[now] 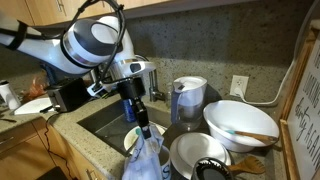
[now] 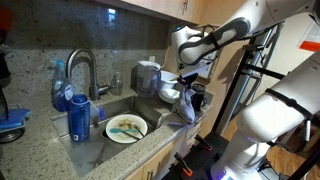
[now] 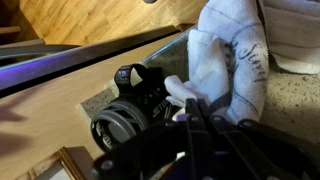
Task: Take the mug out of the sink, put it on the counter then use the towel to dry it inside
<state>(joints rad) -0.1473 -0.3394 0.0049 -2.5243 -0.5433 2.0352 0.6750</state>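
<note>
My gripper point(image 1: 142, 128) points down over the counter to the right of the sink point(image 1: 103, 117), shut on the towel point(image 1: 146, 158), a whitish-grey cloth that hangs bunched below the fingertips. In the wrist view the shut gripper point(image 3: 196, 102) pinches a fold of the towel point(image 3: 235, 55), which rises as a tall lump with a dark scribbled mark. In an exterior view the gripper point(image 2: 183, 92) holds the towel point(image 2: 180, 104) over the counter point(image 2: 40, 150) just past the sink point(image 2: 112, 106). The mug is hidden; I cannot tell whether it sits under the cloth.
A plate with food scraps point(image 2: 127, 127) lies in the sink by the chrome faucet point(image 2: 85, 68) and a blue bottle point(image 2: 78, 115). A grey-lidded pitcher point(image 1: 188, 98), a big white bowl point(image 1: 240, 122) and another bowl point(image 1: 195, 153) crowd the counter. A black cylindrical device point(image 3: 128, 112) lies beside the towel.
</note>
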